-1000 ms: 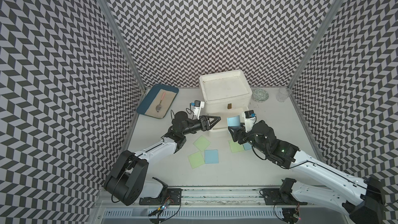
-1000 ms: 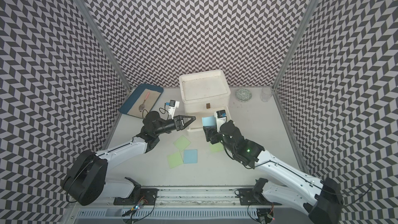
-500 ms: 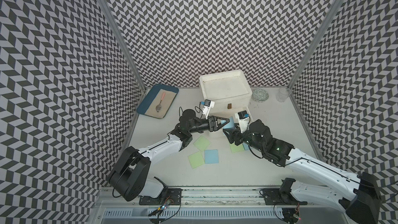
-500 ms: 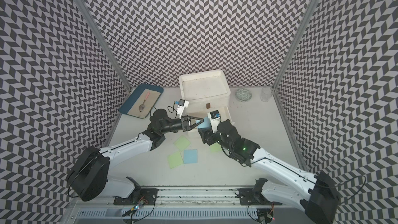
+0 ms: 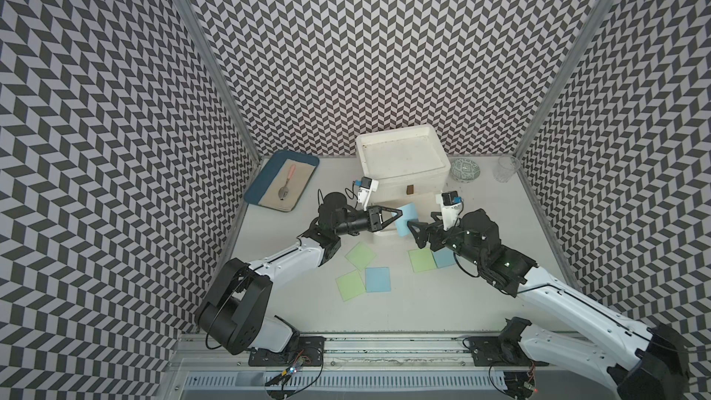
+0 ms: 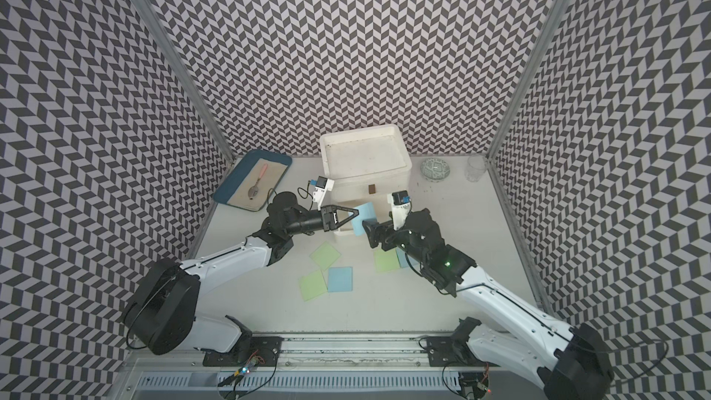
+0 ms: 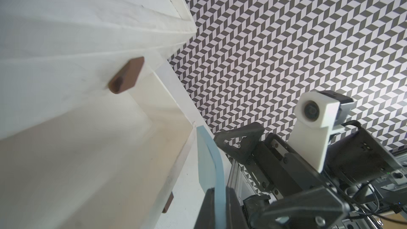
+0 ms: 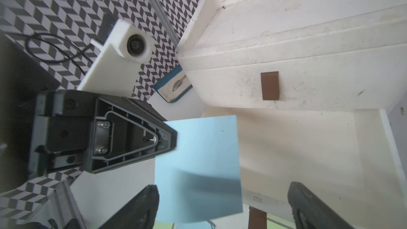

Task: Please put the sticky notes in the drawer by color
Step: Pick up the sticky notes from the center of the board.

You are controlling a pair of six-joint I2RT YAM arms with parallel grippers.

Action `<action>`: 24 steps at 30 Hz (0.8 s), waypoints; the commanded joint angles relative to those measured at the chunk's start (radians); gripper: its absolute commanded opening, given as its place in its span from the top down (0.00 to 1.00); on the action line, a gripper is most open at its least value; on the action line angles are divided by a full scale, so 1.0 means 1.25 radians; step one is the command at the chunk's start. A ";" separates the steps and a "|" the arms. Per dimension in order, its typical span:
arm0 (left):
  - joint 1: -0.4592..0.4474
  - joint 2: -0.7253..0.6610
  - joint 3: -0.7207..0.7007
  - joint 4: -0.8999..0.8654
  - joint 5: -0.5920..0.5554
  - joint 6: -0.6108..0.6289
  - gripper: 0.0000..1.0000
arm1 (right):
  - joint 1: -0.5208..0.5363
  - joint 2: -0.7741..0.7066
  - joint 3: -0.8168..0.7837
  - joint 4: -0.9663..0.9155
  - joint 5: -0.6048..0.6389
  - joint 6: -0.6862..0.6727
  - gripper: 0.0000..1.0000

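In both top views, a light blue sticky note is seen held off the bench, just in front of the white drawer unit at the far edge and by the pulled-out lower drawer. The left gripper is clamped on the note's edge. The right gripper is spread wide just beside it, gripping nothing. Three green notes and two blue notes lie flat at mid-bench, and bare room is left towards the near edge. A tray with a spoon is set at the far left corner.

In the left wrist view, the note is shown edge-on and bowed, pinched between the fingers.

In the right wrist view, the sheet is seen flat and uncreased, with the right fingers apart on either side.

A second ago the note was held by the right gripper, and the left stood open.
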 commanded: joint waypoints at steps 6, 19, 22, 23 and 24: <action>0.081 -0.047 0.007 0.135 0.111 -0.091 0.94 | -0.284 0.088 -0.051 0.332 -0.719 0.283 0.12; 0.020 -0.045 0.097 0.124 0.192 -0.076 0.92 | -0.262 0.166 -0.035 0.497 -0.876 0.375 0.29; 0.004 -0.030 0.112 0.118 0.195 -0.074 0.92 | -0.247 0.184 -0.047 0.554 -0.866 0.415 0.43; 0.003 -0.024 0.112 0.124 0.196 -0.081 0.92 | -0.245 0.192 -0.050 0.584 -0.873 0.437 0.46; 0.004 -0.021 0.114 0.124 0.197 -0.083 0.92 | -0.246 0.194 -0.051 0.594 -0.876 0.445 0.48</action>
